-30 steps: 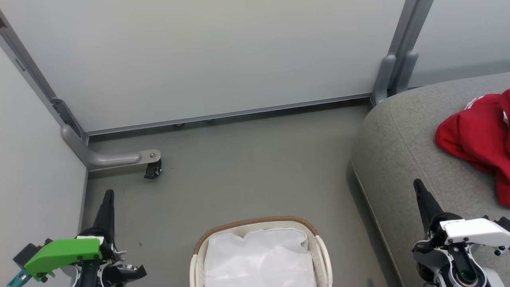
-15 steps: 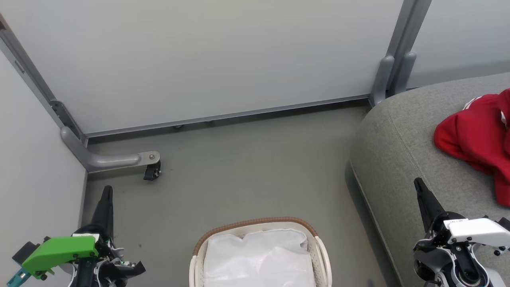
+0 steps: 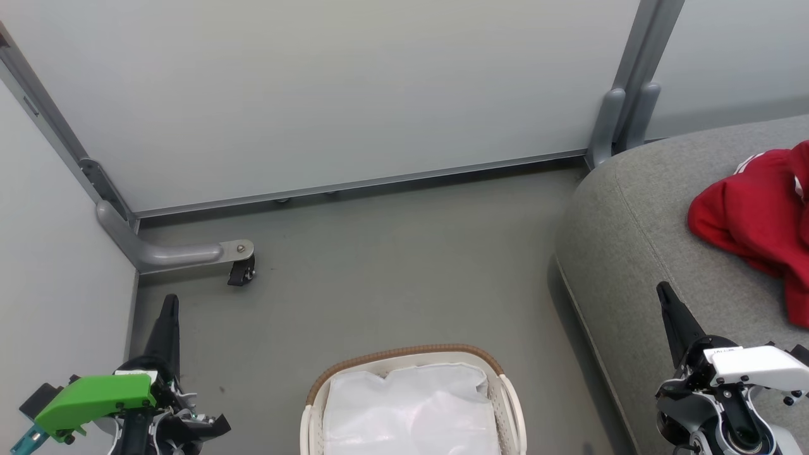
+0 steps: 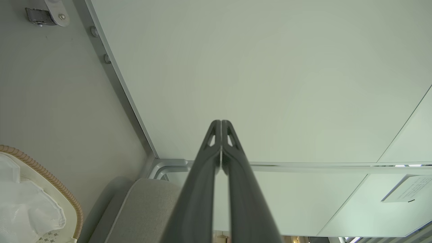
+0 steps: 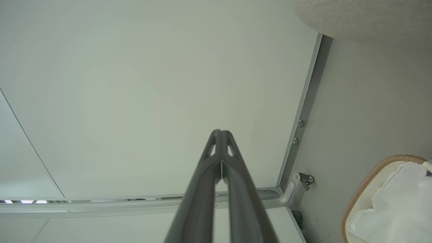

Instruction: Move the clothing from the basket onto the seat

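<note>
Red clothing (image 3: 755,215) with white trim lies heaped on the grey seat (image 3: 638,221) at the right. The white basket (image 3: 407,357) with a brown woven rim stands on the floor at the bottom centre, and inside it I see just its white cloth liner (image 3: 411,411). My left gripper (image 3: 169,304) is shut and empty at the lower left, to the left of the basket. At the lower right my right gripper (image 3: 663,292) is shut and empty over the seat's front edge. The basket rim (image 4: 44,175) and the seat's corner (image 4: 145,206) appear in the left wrist view, and the rim (image 5: 368,179) also in the right wrist view.
Pale partition panels (image 3: 328,88) wall in the back and left. A grey panel foot with a black caster (image 3: 240,268) juts onto the floor at the left. Open grey floor (image 3: 392,272) lies between the basket and the panels.
The picture has shifted slightly. Both grippers stay shut and the clothing lies still on the seat.
</note>
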Motion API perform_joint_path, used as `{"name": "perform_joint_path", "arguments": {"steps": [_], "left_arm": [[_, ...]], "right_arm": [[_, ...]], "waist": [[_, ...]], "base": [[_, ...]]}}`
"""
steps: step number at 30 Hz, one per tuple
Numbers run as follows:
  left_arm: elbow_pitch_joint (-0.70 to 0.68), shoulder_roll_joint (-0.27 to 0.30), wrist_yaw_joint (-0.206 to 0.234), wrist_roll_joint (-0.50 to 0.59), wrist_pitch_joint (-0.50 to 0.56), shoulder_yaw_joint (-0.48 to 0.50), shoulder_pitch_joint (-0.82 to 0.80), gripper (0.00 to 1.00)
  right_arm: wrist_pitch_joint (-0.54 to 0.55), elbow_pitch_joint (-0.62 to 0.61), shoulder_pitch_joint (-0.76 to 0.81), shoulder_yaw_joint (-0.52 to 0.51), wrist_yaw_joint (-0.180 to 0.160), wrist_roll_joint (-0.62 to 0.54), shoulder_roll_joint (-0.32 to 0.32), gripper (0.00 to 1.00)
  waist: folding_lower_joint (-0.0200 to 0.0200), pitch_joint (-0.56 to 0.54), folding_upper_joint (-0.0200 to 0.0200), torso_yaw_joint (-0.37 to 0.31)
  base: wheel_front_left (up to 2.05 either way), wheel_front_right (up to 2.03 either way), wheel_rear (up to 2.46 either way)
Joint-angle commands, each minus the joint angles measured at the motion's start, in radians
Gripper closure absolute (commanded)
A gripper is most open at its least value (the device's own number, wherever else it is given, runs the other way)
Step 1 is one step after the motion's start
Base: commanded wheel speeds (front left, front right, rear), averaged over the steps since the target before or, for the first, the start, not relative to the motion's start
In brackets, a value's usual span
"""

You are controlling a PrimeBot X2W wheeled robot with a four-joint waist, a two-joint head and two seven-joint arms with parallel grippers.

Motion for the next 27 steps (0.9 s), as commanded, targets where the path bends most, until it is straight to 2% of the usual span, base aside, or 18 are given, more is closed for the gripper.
{"name": "perform_joint_path", "arguments": {"steps": [1,27], "left_arm": [[-0.001,0.005,-0.004,-0.003,0.004,0.003,-0.010,1.00],[-0.001,0.005,-0.004,-0.002,0.004,0.003,-0.010,1.00]], "right_arm": [[0.001,-0.003,-0.001,-0.002,0.000,0.003,-0.006,1.00],[0.001,-0.003,-0.001,-0.002,0.000,0.003,-0.006,1.00]], "waist": [[0.0000,0.000,0.0000,0.000],[0.0000,0.000,0.0000,0.000]], "base": [[0.00,0.00,0.00],[0.00,0.00,0.00]]}}
